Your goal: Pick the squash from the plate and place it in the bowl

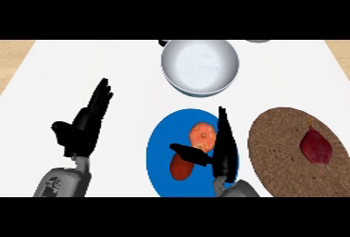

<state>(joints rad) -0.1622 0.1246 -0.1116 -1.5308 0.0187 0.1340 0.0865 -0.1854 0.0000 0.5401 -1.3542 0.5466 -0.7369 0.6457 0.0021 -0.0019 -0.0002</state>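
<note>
An orange squash (202,136) lies on the blue plate (160,143) at the middle of the counter; its lower end (181,167) shows below my right thumb. My right hand (224,152) is over the plate, its fingers straight along the squash's right side and its thumb across the squash's middle. It is open and curls round nothing. The white bowl (201,66) stands behind the plate, empty. My left hand (82,127) rests open at the left, fingers up, away from the plate.
A brown round cork mat (284,152) lies to the right of the plate with a dark red leaf-shaped thing (316,146) on it. A dark handle (164,43) pokes out behind the bowl. Wooden strips edge the white counter at both sides.
</note>
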